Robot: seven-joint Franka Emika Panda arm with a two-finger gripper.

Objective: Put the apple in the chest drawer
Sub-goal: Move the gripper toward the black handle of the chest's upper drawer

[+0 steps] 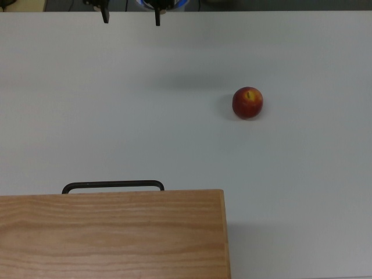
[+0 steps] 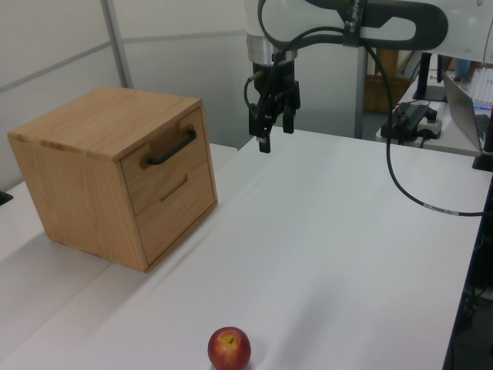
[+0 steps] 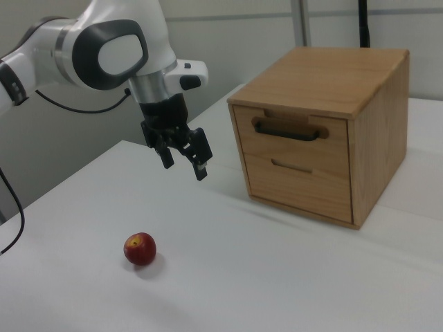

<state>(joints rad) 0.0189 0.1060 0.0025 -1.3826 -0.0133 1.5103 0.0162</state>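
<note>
— On the white bench (image 3: pixel 291 277), where is the apple (image 3: pixel 140 249)?
— Out alone, well apart from the wooden chest (image 3: pixel 325 124), stem dimple up.
— And the chest drawer (image 3: pixel 291 131)?
— Fully pushed in, black bar handle (image 3: pixel 289 130) facing the open bench.
— The pincer (image 3: pixel 183 158)?
— Raised above the bench, fingers apart, holding nothing, away from the apple.

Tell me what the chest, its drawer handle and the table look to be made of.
Chest: light wood or wood veneer, matte, with visible oak-like grain. Drawer handle: thin bar, dark and dull, probably painted metal. Table: smooth, plain white, matte surface, likely laminate; the core cannot be told.
</note>
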